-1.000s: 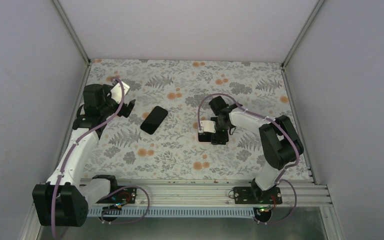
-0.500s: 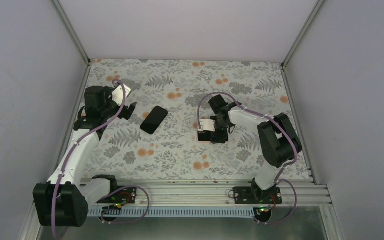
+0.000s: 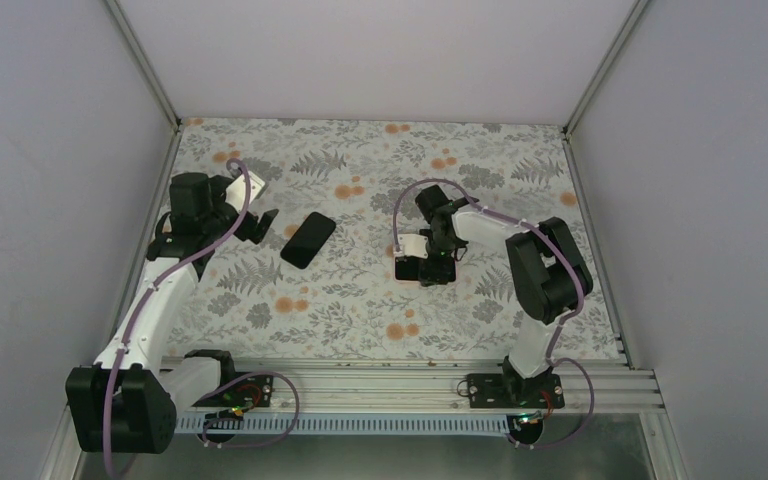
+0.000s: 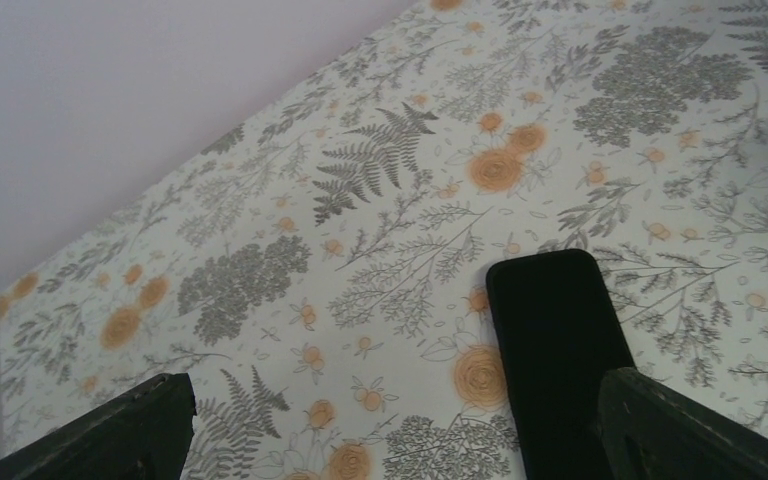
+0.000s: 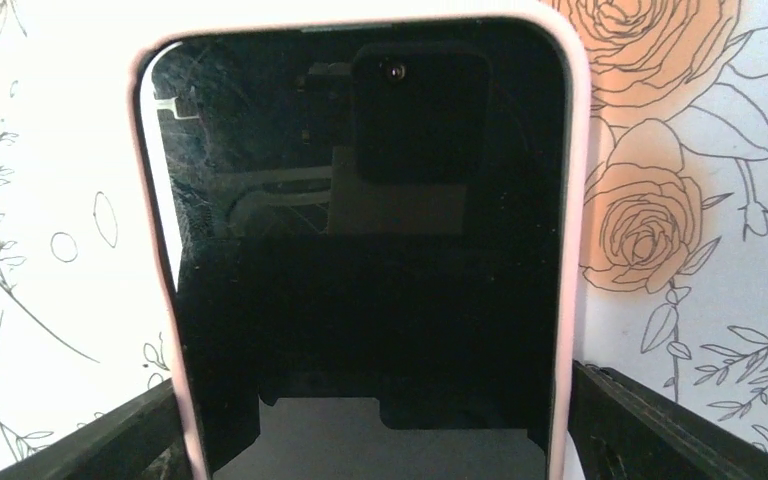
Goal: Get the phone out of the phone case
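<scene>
Right gripper (image 3: 428, 268) jaws wide, fingers (image 5: 660, 430) flanking the pink-rimmed phone case (image 5: 572, 200), which lies flat with its glossy black face up. Bare black phone (image 3: 308, 240) lies near, at 4 o'clock of the left gripper (image 3: 257, 220), which is also spread wide. Floral table (image 3: 360, 330), pale walls (image 3: 380, 50) on three sides. Case and phone sit well apart from the table edges.

No legible text, label, brand or number on the phone (image 5: 360, 300), pink case (image 5: 572, 200) or floral tabletop (image 3: 360, 320).
</scene>
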Tool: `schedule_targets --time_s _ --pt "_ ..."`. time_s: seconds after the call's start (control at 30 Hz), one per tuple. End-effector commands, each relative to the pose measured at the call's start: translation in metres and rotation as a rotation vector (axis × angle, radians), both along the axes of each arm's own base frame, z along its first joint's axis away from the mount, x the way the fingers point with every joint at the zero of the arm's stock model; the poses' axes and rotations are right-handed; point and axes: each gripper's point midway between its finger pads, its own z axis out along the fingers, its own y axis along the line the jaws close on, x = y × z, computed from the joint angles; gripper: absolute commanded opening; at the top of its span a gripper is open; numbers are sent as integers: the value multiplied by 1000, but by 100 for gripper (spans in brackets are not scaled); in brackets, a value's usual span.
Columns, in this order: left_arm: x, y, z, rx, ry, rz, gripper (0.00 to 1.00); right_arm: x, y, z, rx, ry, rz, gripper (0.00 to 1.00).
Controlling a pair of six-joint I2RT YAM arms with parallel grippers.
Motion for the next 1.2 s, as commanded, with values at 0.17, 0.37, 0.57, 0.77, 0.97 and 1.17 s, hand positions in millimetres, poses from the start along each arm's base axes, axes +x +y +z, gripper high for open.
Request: schedule_targets --time_s 0.17,0.37,0.57,0.77,0.97,1.17 --pt "-9 -31 13 -87 27 -132 100 -3 1 -5 69 -37 -70 84" --pt "-14 -64 4 -123 99 -214 100 4 6 12 124 -121 -91 82" --pt "-24 -105 2 -210 235 -339 100 20 20 58 223 -244 -94 82" --pt "-28 -126 -15 -242 367 -459 100 32 40 105 311 -367 -92 83" --pt "-26 -145 -11 -273 428 -537 100 40 64 129 349 -443 -82 83" --pt "-16 -163 -13 -324 497 -565 100 49 90 140 366 -521 -66 83"
